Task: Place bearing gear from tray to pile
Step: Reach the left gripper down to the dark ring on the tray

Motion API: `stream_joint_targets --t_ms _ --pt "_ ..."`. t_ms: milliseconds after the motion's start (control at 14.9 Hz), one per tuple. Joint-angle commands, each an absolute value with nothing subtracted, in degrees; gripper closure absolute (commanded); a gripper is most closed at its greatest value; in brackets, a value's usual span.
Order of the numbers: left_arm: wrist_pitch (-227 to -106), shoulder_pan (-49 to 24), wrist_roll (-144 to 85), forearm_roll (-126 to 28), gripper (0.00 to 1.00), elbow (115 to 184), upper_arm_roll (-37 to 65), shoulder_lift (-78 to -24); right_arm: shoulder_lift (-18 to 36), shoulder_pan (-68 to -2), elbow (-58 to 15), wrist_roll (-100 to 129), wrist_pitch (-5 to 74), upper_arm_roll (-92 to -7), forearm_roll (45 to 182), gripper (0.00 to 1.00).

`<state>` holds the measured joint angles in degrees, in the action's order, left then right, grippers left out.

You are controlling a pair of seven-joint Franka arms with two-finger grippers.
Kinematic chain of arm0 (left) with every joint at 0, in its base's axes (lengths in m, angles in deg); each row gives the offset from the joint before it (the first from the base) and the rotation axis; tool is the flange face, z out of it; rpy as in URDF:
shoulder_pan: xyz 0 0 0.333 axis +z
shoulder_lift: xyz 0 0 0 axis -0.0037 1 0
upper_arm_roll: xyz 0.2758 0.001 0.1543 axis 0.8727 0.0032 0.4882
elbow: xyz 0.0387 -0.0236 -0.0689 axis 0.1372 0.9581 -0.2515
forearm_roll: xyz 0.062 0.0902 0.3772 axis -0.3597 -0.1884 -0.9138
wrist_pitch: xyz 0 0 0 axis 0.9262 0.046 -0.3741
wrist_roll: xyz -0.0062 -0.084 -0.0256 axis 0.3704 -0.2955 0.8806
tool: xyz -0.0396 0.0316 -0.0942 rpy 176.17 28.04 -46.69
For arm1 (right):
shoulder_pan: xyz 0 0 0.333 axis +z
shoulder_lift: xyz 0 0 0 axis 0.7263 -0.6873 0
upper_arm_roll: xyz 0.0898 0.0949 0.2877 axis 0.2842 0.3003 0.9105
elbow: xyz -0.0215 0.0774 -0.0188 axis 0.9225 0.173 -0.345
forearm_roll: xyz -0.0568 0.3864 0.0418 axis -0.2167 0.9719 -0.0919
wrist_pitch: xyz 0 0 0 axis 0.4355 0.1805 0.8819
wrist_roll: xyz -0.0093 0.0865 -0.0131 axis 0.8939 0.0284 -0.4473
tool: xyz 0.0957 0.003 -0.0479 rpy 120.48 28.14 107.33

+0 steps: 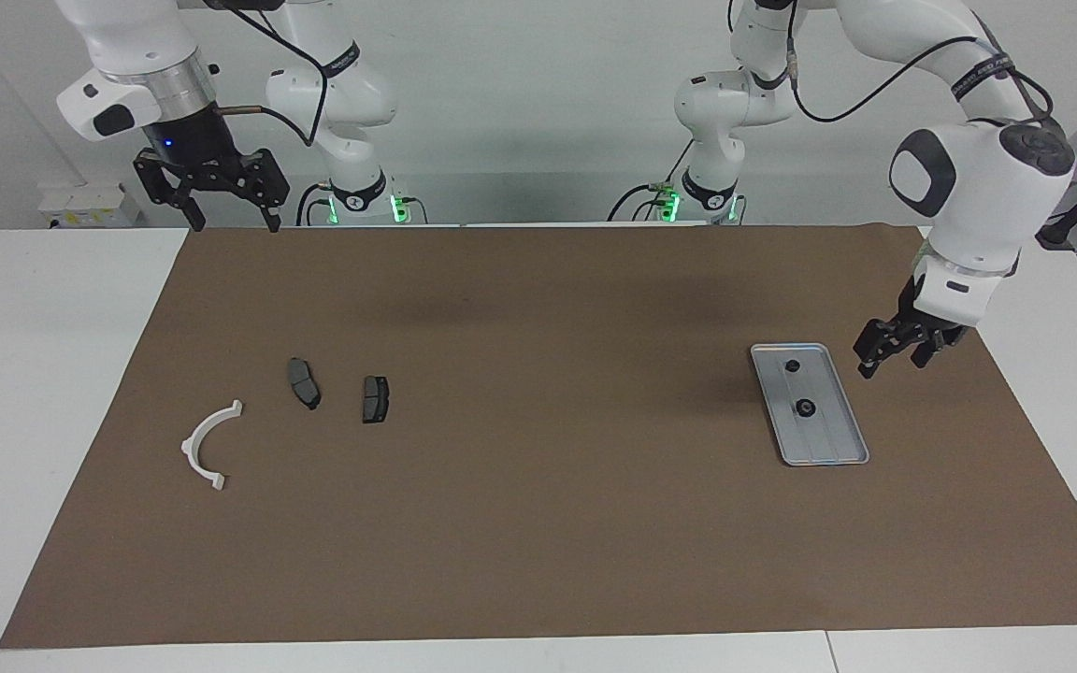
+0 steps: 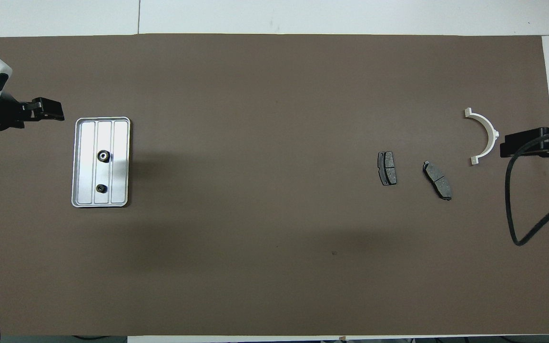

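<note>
The silver ribbed tray (image 1: 826,439) lies toward the left arm's end of the mat and holds two small dark bearing gears (image 1: 806,408), (image 1: 792,366). In the overhead view the tray (image 2: 121,143) shows both gears (image 2: 104,155), (image 2: 101,188). My left gripper (image 1: 892,365) (image 2: 57,110) hangs open and empty well above the mat, beside the tray. The pile lies toward the right arm's end: a white half-ring bracket (image 1: 207,444) (image 2: 486,136) and two dark brake pads (image 1: 304,382), (image 1: 375,399). My right gripper (image 1: 232,224) (image 2: 508,145) waits open, raised high.
A brown mat (image 1: 538,523) covers most of the white table. A black cable (image 2: 513,200) loops from the right arm over the mat's edge. The wide stretch of mat between tray and pile holds nothing.
</note>
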<state>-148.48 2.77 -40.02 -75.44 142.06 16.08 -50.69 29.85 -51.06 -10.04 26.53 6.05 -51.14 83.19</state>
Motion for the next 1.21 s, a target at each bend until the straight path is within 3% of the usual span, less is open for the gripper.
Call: stream_joint_targets --t_ms 0,471,1143 --pt "-150.59 3.83 -39.64 -75.23 0.08 141.63 15.61 -48.4 30.4 -52.03 -10.63 25.67 6.21 -50.84 83.4 0.0" --pt "-158.5 1.37 -35.95 -75.23 0.01 142.78 15.52 -39.86 30.84 -51.41 -11.33 25.93 6.21 -50.76 83.4 0.0" --pt "-158.51 1.37 -33.66 -74.88 0.01 149.54 15.43 -40.73 31.54 -51.24 -12.83 26.46 5.25 -50.76 83.4 0.0"
